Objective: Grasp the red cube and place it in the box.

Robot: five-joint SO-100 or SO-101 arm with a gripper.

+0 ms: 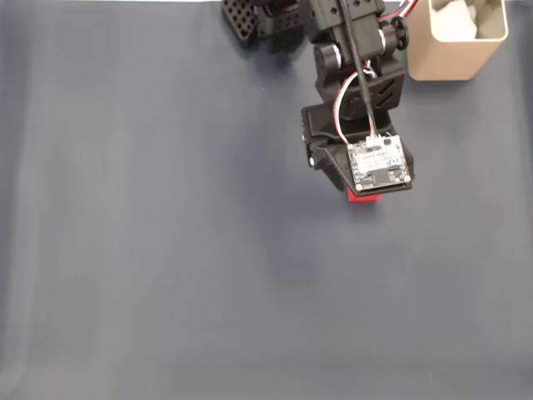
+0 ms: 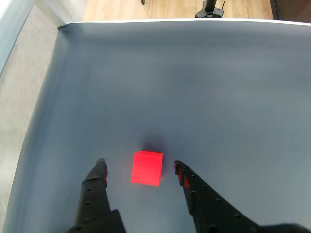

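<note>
The red cube [image 2: 146, 168] sits on the dark grey mat between my two black fingers in the wrist view, with a gap on each side. My gripper [image 2: 139, 166] is open around it, touching neither face. In the fixed view a sliver of the red cube [image 1: 361, 197] peeks out below the arm's camera board, and the gripper itself is hidden under the arm. The beige box [image 1: 456, 50] stands at the top right of the fixed view, upright, with its white inside showing.
The black arm base [image 1: 275, 21] and its mount sit at the top centre of the fixed view, left of the box. The mat's far edge [image 2: 170, 21] meets a wooden floor in the wrist view. Bare mat spreads left of and below the arm.
</note>
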